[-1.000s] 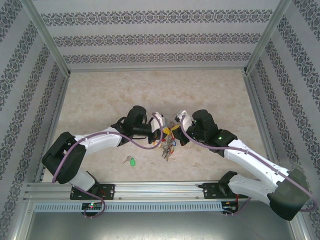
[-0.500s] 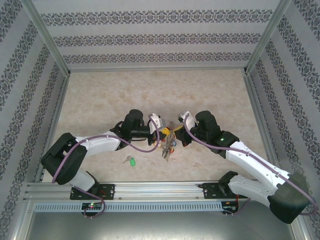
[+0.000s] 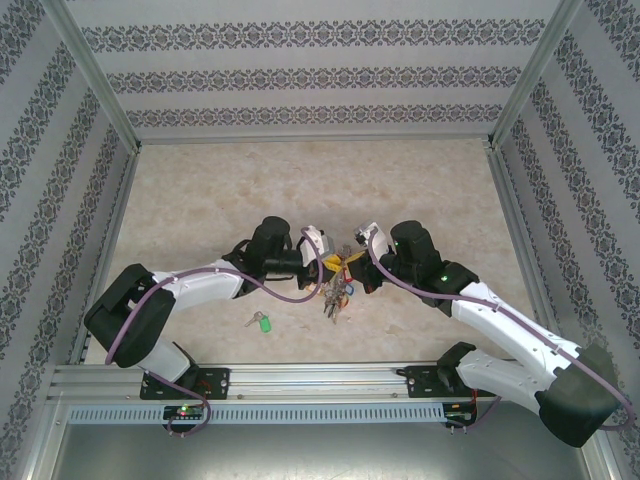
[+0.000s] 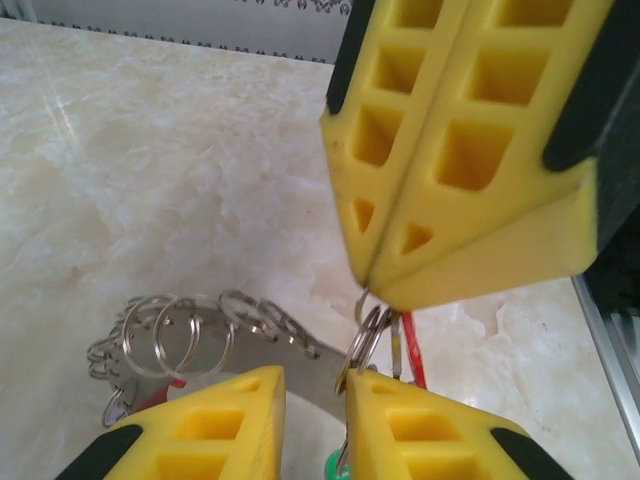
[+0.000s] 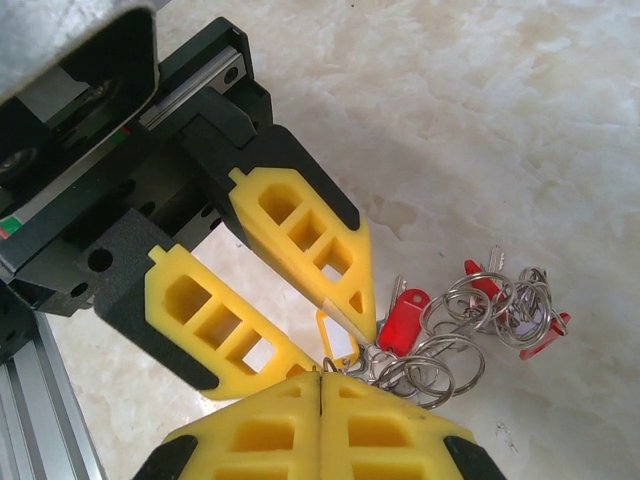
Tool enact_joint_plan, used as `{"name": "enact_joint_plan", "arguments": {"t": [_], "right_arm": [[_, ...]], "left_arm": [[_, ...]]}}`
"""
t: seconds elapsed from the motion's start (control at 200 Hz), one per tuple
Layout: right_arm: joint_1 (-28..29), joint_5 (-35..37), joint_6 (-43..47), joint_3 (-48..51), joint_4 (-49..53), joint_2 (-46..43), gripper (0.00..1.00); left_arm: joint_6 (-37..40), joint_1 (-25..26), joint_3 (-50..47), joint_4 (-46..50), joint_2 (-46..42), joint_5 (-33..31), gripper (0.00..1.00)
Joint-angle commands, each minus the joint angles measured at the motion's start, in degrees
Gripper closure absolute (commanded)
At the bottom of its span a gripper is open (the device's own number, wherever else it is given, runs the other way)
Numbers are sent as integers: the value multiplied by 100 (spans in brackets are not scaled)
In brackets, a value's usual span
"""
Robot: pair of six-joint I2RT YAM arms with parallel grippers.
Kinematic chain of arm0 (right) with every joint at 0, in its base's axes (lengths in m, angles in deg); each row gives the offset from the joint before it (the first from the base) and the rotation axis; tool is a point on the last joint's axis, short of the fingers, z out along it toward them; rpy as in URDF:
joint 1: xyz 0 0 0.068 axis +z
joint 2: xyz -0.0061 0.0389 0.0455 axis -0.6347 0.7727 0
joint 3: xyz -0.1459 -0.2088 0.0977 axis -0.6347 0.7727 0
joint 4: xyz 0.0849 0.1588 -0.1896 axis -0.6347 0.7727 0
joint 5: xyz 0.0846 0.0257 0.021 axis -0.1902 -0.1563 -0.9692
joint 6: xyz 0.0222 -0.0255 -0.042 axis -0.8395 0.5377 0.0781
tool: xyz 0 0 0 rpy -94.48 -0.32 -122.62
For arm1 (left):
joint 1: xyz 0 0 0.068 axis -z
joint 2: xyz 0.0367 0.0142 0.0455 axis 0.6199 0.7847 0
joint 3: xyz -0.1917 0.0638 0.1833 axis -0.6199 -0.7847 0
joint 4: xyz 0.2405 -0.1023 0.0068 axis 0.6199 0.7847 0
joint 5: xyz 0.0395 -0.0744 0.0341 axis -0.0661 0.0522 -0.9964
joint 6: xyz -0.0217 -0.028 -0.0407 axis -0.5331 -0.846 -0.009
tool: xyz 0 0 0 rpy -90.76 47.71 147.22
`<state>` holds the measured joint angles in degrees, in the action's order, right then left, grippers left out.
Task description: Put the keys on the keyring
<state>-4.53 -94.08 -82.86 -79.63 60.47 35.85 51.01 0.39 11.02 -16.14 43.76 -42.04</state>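
The keyring (image 3: 336,287) hangs between my two grippers over the middle of the table, its tagged keys dangling. My right gripper (image 5: 318,378) is shut on a wire loop of the keyring (image 4: 366,296). My left gripper (image 4: 315,378) is open, and small split rings hang at its fingertips (image 5: 300,235). A red-tagged key (image 5: 404,316) and a yellow tag (image 5: 335,336) lie in the bundle of small split rings (image 5: 450,350). One key with a green tag (image 3: 262,321) lies alone on the table, near and to the left of the grippers.
The marble-patterned table (image 3: 200,190) is walled by patterned panels. A metal rail (image 3: 320,378) runs along the near edge by the arm bases. There is free tabletop behind and to both sides of the grippers.
The left jaws, shut a second ago, have parted slightly. Both grippers and the keyring have hardly moved and have stayed close together. The green-tagged key has not moved.
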Motion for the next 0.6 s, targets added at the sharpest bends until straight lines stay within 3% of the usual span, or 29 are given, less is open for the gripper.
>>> {"name": "enact_joint_plan", "arguments": {"t": [0.0,0.595], "right_arm": [[84,-226,64,-270,-203,14,100],[134,-377,140,-299,-92,80,100]], "left_arm": [[271,86,282,397,92,171,77],[484,103,538,759,139,316,76]]}}
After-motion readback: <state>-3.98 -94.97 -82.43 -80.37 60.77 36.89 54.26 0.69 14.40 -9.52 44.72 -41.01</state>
